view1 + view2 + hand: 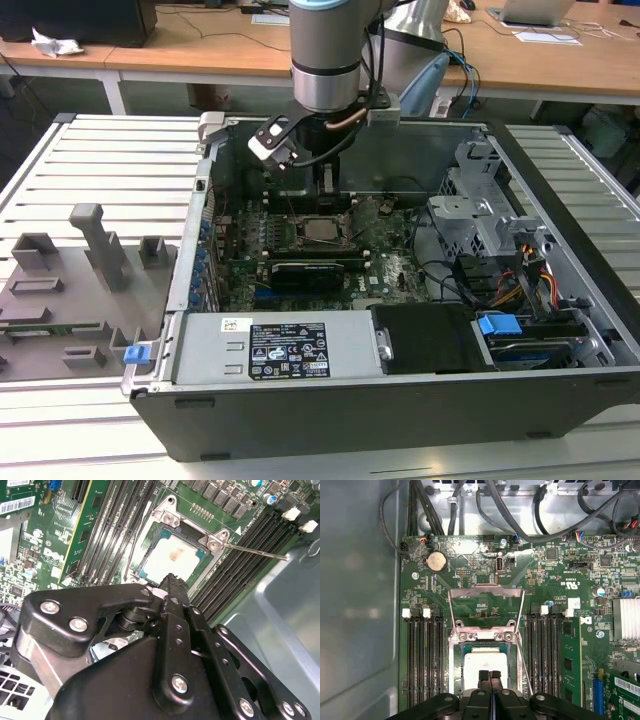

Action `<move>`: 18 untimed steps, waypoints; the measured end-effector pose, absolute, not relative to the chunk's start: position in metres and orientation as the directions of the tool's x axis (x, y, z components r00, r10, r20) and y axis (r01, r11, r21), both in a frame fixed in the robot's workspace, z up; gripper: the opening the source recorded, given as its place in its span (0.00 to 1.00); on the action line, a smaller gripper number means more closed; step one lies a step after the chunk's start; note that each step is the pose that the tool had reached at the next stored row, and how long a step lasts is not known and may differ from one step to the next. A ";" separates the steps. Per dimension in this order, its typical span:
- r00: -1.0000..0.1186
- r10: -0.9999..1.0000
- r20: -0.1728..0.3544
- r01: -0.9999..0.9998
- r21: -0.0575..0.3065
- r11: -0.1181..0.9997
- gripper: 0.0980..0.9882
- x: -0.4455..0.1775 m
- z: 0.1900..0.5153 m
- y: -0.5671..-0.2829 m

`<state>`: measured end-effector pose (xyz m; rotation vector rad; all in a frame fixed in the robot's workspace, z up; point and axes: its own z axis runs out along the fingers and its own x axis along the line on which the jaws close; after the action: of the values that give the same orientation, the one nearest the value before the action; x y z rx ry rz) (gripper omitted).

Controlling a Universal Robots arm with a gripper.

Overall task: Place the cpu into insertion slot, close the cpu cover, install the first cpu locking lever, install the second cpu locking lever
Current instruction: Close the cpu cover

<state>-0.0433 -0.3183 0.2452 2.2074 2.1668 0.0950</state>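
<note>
Fingers pressing together, gripping nothing, hovering just above cpu near its edge in first wrist view. Cpu lying flat in socket on green board, pale top showing. Cpu cover appearing to stand raised off its hinged edge, not lying over chip. Thin lever rod sticking out from socket corner. Arm hanging over open computer case on counter.

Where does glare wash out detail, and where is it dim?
In the second wrist view the pale silvery square cpu glares nearly white; in the first wrist view the grey metal case wall shows hazy reflections; in the exterior view the green circuit board looks dim.
</note>
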 end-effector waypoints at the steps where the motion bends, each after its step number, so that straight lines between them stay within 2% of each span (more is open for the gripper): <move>1: 0.018 1.000 0.011 0.997 0.076 -0.019 0.01 -0.043 0.247 -0.318; 18: 0.018 1.000 0.011 0.997 0.076 -0.019 0.01 -0.034 0.276 -0.316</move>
<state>-0.0337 -0.3160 0.2764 2.2075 2.1669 0.0949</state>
